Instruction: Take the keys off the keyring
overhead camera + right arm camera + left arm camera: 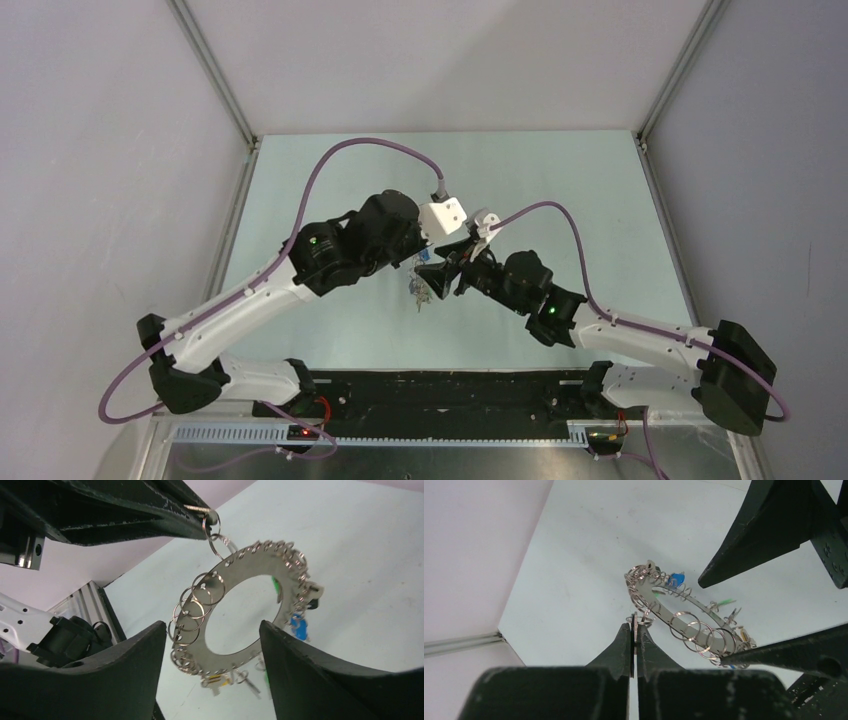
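The keyring (280,625) is a flat grey metal ring with holes round its rim, hung with several small split rings and keys. It hangs in the air above the table. My left gripper (634,626) is shut on a thin flat key seen edge-on (634,645); a small split ring (214,534) links that key to the keyring (674,615). My right gripper (212,626) is open, with both fingers short of the keyring. A blue key (299,627), a green key (275,585) and a yellow key (220,681) dangle from it. In the top view both grippers meet over the table's middle (440,268).
The pale green table (560,190) lies below, with grey walls on three sides. A metal rail (464,642) runs along the table's left edge. Purple cables arc over both arms (370,145).
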`<state>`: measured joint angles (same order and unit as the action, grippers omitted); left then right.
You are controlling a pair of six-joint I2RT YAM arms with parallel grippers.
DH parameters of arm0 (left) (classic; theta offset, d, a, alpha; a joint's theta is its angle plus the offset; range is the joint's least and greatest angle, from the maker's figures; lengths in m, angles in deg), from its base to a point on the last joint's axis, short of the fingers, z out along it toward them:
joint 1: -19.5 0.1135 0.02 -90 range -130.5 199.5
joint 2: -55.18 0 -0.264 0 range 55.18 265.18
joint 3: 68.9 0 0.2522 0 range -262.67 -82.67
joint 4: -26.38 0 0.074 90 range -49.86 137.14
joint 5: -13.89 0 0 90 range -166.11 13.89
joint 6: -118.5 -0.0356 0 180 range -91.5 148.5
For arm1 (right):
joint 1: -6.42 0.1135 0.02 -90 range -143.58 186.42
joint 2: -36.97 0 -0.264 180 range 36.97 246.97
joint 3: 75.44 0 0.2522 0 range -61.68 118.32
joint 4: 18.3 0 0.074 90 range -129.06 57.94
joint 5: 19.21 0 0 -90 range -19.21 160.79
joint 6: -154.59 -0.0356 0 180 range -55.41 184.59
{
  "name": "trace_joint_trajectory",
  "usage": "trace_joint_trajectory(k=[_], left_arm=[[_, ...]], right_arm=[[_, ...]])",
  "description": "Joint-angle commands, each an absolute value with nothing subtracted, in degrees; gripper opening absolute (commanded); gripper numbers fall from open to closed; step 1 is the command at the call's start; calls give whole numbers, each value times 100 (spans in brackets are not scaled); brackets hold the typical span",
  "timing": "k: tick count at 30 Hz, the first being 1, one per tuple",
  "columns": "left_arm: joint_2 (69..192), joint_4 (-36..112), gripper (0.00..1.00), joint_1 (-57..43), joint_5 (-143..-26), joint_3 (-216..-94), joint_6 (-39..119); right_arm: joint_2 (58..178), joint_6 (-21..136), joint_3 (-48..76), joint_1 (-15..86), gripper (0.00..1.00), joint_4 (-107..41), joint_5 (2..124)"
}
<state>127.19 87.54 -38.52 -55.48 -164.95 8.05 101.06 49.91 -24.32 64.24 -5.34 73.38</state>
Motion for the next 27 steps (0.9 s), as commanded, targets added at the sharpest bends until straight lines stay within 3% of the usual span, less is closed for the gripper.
trace_joint_trajectory(k=[1,14,27], left_arm=[[12711,8815,0,-3878,-5474,-16916,1092],[12864,9179,0,-3880,-5574,-17230,1245],[12983,9427,0,-3877,-5999,-17509,1390]], right_arm=[[10223,5150,-2415,6484,63,-112,7546],[9589,5980,-2471,6471,57,-1027,8270],[9245,6431,-2504,5889,59,-522,5800]])
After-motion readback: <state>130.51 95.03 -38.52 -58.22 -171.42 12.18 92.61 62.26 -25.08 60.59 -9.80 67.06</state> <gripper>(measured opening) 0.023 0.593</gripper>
